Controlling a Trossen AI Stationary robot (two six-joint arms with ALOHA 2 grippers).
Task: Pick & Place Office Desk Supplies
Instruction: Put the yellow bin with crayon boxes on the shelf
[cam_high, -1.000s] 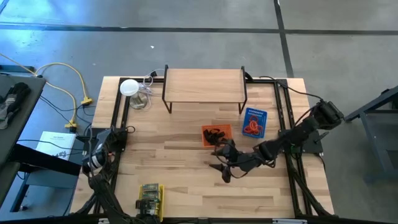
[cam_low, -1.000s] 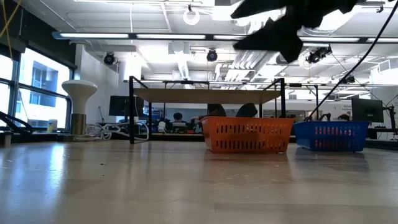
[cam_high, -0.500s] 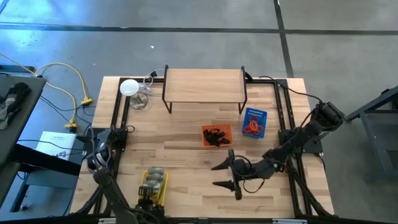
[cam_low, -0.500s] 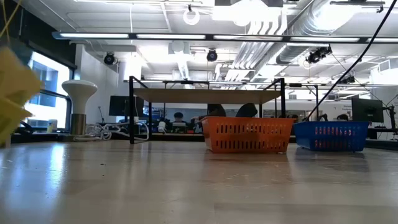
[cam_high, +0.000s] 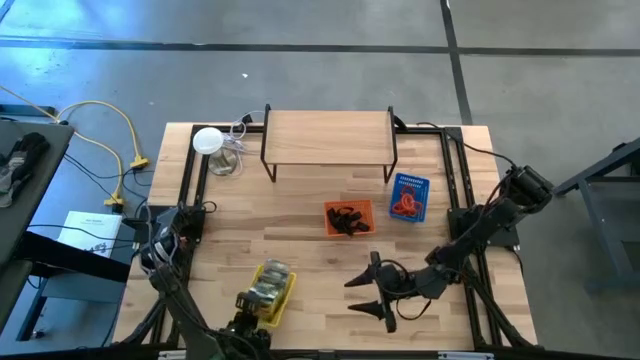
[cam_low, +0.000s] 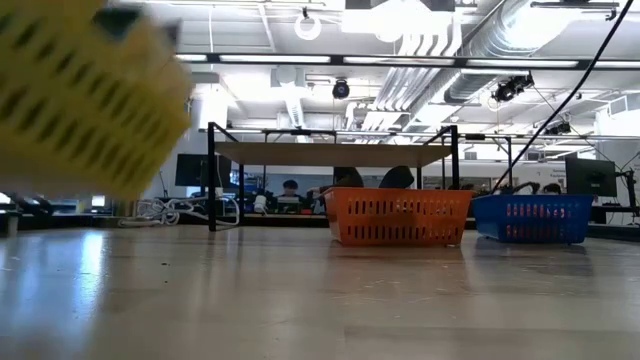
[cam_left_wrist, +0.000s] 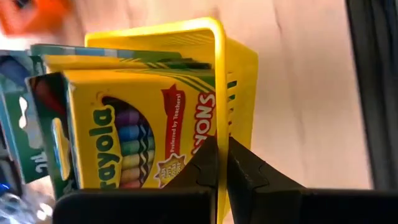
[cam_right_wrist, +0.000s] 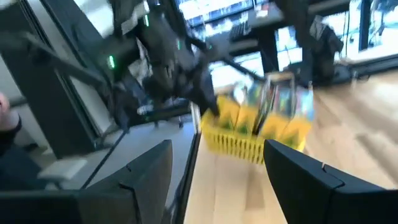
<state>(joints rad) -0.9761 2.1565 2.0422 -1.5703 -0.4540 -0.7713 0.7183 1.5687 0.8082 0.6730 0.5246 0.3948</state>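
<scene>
1. High view: the left gripper (cam_high: 250, 308) is pinching the rim of a yellow basket (cam_high: 283, 289) at the table's near edge, left of centre.
2. Crayon packs (cam_left_wrist: 134, 134) are standing inside that basket.
3. Right gripper (cam_high: 372, 292) is hanging wide with nothing in it, near side, right of centre.
4. Black clips (cam_high: 345, 217) are lying in the orange basket (cam_high: 331, 210); red bands (cam_high: 405, 206) are lying in the blue basket (cam_high: 410, 183), farther back.
</scene>
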